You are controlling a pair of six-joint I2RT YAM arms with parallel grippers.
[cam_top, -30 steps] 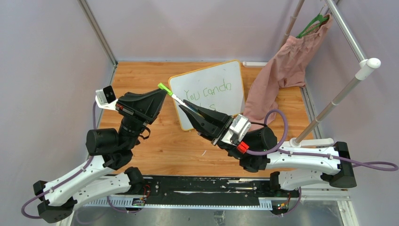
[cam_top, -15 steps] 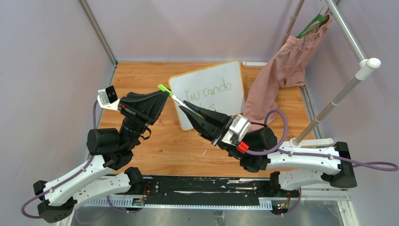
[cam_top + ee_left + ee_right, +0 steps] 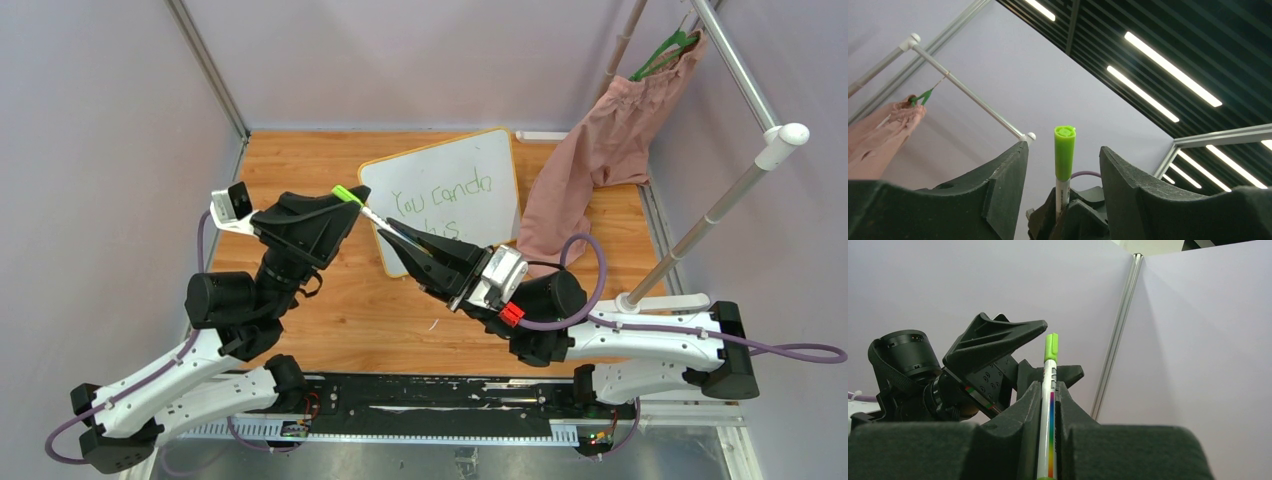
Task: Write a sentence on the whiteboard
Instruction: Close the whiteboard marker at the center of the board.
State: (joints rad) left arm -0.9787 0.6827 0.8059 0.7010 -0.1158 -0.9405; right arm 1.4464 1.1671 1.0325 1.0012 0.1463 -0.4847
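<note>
Pinching marker (image 3: 1050,371) in R gripper (image 3: 391,227); straddling cap (image 3: 1051,346) w/ L gripper (image 3: 1063,148), spread. Could lever marker loose if squeezing off-ctr.

The marker (image 3: 1050,405) has a lime-green cap and a white barrel with a rainbow stripe (violet down to red). The whiteboard (image 3: 455,160) is white, rimmed yellow-orange, its sentence (image 3: 442,194) green. The garment (image 3: 600,150) is dusty pink, its hanger (image 3: 660,56) green.
</note>
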